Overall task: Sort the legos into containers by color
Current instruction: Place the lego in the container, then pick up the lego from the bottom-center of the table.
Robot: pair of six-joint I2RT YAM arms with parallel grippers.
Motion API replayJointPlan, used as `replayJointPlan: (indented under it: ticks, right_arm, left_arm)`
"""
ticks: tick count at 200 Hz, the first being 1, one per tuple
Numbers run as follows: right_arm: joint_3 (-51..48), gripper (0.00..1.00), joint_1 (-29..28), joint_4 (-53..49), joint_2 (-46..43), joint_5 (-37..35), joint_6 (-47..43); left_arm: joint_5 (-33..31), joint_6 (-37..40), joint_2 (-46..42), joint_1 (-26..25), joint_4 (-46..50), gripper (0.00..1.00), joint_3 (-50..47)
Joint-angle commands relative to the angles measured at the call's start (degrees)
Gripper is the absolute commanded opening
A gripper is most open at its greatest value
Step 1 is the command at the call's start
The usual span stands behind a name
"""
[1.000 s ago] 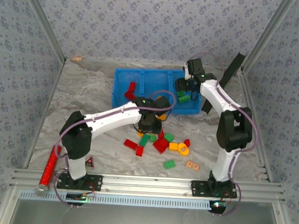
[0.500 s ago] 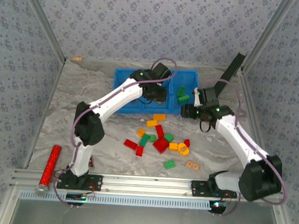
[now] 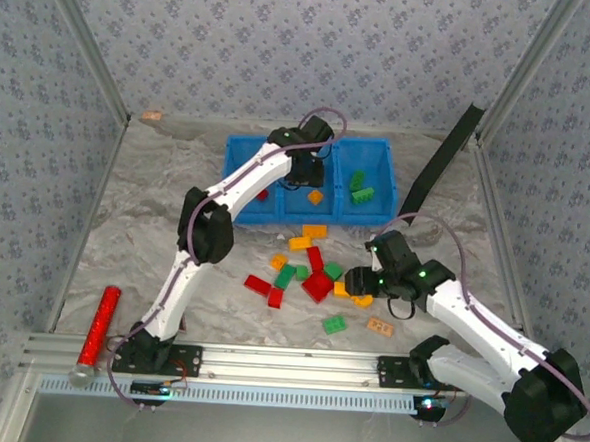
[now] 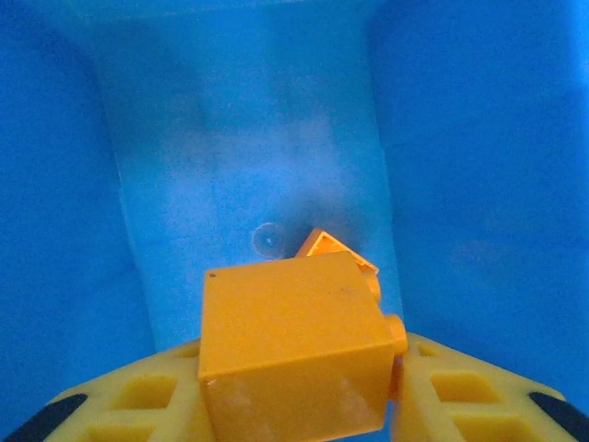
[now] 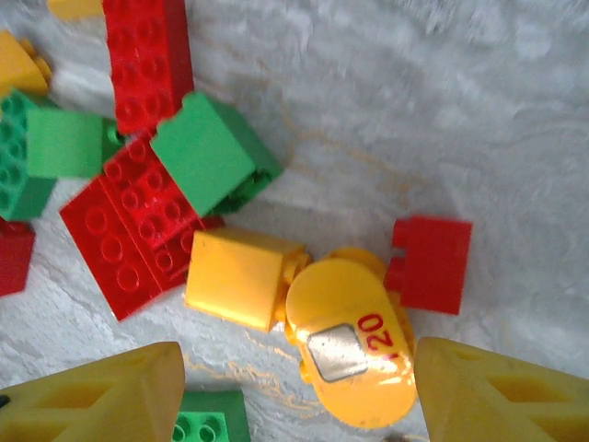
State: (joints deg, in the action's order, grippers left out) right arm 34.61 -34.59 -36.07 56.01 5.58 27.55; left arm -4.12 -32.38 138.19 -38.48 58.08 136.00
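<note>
Hanging over the middle compartment (image 4: 239,166) of the blue tray (image 3: 381,171), your left gripper (image 4: 299,378) clamps an orange brick (image 4: 290,341) straight above a second orange brick (image 4: 336,253); your right gripper (image 5: 296,368), jaws spread, hovers over legos (image 3: 316,282) on the table (image 3: 154,232), tray's near side

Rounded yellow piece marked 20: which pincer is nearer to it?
Right. The right pincer hovers open above the yellow piece; the left pincer is far off inside the blue tray, gripping an orange brick.
</note>
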Motion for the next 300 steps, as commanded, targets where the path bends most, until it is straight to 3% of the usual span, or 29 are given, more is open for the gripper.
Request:
replayJointPlan:
  ticks: [1, 61, 128, 207, 253, 300]
  right_arm:
    - [-2.2, 0.69, -2.4, -1.5, -0.6, -1.6, 4.3]
    - [-4.5, 0.69, -4.1, -0.4, 1.3, -4.5, 4.9]
    - [-2.9, 0.67, -4.3, 1.4, 7.7, -5.8, 2.6]
    - [-1.2, 0.66, -4.6, -1.2, 10.0, -8.6, 3.2]
    - [-1.7, 0.75, -4.7, 0.2, 10.3, -10.0, 5.9]
    - [-0.4, 0.69, -4.7, 3.3, 11.8, -8.8, 5.4]
  left_arm:
    - [1.0, 0.9, 1.6, -0.1, 2.1, 0.44, 2.5]
    - [2.2, 1.1, 1.2, -0.2, 1.5, 0.55, 2.3]
    - [-1.3, 5.7, -6.5, -3.3, 5.9, 0.57, 1.0]
    - [-2.8, 4.9, -23.4, -6.9, 3.9, 0.59, -21.0]
    - [-3.1, 2.8, -32.0, -7.0, 2.5, 0.59, -33.1]
    - [-2.9, 1.2, -36.2, -6.9, 1.2, 0.59, -40.0]
